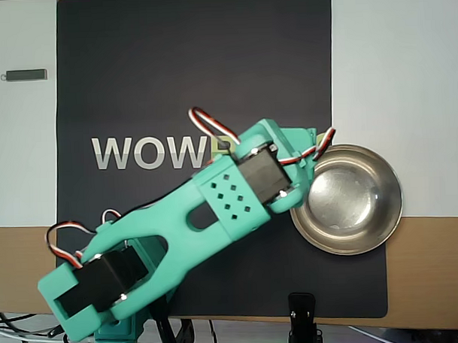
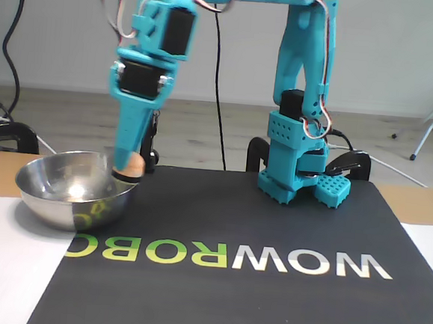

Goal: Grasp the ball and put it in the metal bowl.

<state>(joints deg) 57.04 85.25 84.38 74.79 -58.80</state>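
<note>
In the fixed view my teal gripper [image 2: 128,168] points straight down and is shut on the ball [image 2: 133,168], a small peach-orange piece with a flat black base held at the fingertips. The ball hangs just above the right rim of the metal bowl [image 2: 56,202], at the rim's height. In the overhead view the gripper's body [image 1: 300,165] sits over the left rim of the shiny bowl [image 1: 392,211], and the ball is hidden beneath it. The bowl's inside looks empty in both views.
The bowl stands at the edge of a black mat [image 1: 173,83] printed with WOWROBO letters [image 2: 269,260]. The arm's base [image 2: 294,172] stands at the mat's far side in the fixed view. A small grey bar [image 1: 26,75] lies on the white surface at top left.
</note>
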